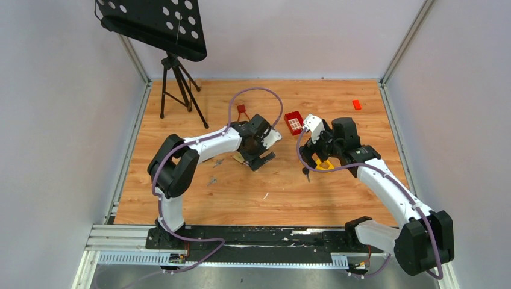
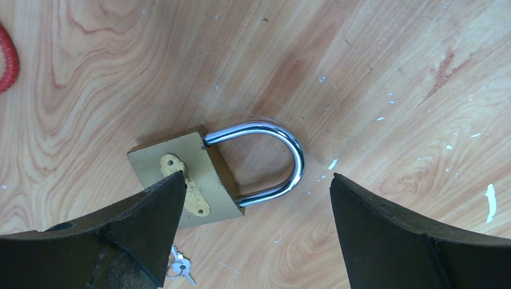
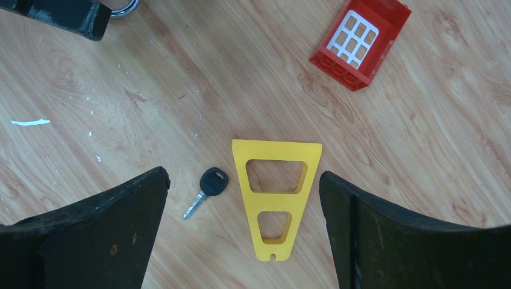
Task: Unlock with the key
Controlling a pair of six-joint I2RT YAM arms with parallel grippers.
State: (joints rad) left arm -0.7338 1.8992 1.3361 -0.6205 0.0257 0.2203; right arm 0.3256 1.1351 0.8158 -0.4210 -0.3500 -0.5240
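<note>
A brass padlock (image 2: 205,162) with a closed steel shackle (image 2: 293,158) lies flat on the wooden floor; it also shows in the top view (image 1: 239,158). My left gripper (image 2: 256,179) is open and empty, hovering over it, jaws either side of the shackle end. A black-headed key (image 3: 208,186) lies on the wood, also seen in the top view (image 1: 306,172). My right gripper (image 3: 242,176) is open and empty above the key and a yellow plate. A small key ring (image 2: 179,265) lies near the padlock.
A yellow trapezoid plate (image 3: 276,198) lies right of the key. A red window block (image 3: 360,42) sits beyond it. A tripod (image 1: 178,84) stands at the back left. A small red brick (image 1: 357,104) lies at the back right.
</note>
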